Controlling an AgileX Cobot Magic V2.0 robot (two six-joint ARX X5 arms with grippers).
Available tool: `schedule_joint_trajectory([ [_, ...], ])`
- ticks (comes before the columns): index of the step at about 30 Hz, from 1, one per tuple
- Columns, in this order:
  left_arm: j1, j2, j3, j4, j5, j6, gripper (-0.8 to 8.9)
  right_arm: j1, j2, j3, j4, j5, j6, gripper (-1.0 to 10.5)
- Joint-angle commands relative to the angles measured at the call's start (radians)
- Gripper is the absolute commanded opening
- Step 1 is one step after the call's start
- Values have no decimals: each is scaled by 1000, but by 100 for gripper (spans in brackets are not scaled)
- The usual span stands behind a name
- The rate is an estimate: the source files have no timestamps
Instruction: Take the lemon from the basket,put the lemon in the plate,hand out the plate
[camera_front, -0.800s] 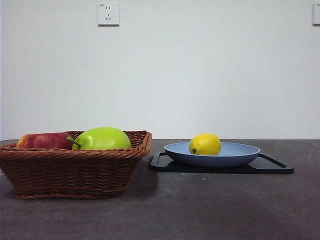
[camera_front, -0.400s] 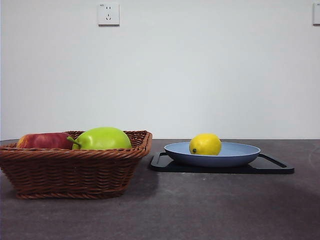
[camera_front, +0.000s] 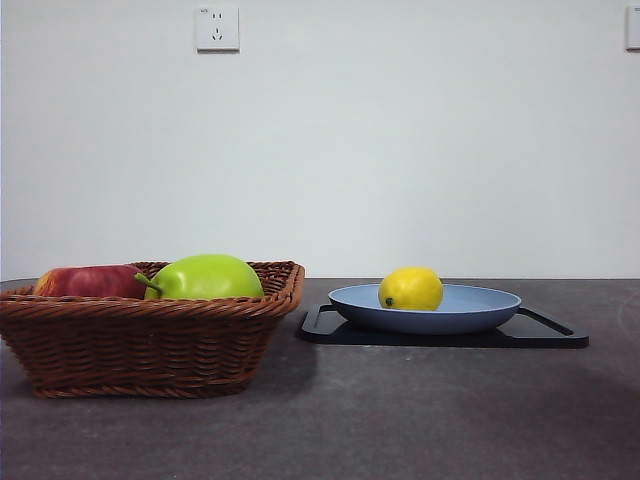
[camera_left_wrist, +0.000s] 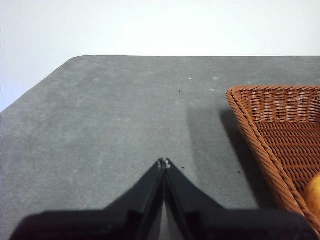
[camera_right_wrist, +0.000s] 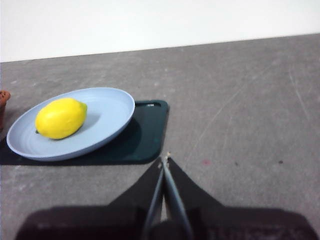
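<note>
Lemon (camera_front: 410, 288) is already sitting in the light blue plate (camera_front: 480, 305), toward the plate's left side in the front view, so the only step left looks like handing the plate out. The plate rests on a black tray (camera_front: 545, 335) right of centre in that frame, and the basket (camera_front: 150, 340) fills the lower left with a green fruit (camera_front: 205, 277) and a red apple (camera_front: 88, 281) in it.

Right gripper (camera_right_wrist: 165, 161) has its jaws pinched together, holding nothing, well short of the plate, which lies at the left of its wrist picture. Left gripper (camera_left_wrist: 164, 163) is also closed and empty, over bare table (camera_left_wrist: 110, 120) beside the basket's rim.

What worries me:
- The lemon is loose and off-centre. Tilt the plate on the lift and I'd guess it rolls to the low side, maybe over that shallow rim.
- The rim looks thin and smooth, so a pinch on one edge could slip or let the plate sag.
- The jaws have to open first, or they'll just shove the plate across the tray.
- Grabbing too low could catch the tray and drag it along.
</note>
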Motion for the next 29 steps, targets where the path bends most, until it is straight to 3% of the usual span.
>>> schedule_joint_trajectory([
  [1, 2, -4, -10, 11, -2, 4, 8, 0, -6, -10, -5, -1, 25, 3],
  [7, 2, -4, -10, 11, -2, 4, 8, 0, -5, -10, 0, 3, 69, 4],
  [29, 2, -4, -10, 11, -2, 4, 8, 0, -5, -10, 2, 8, 68, 4],
])
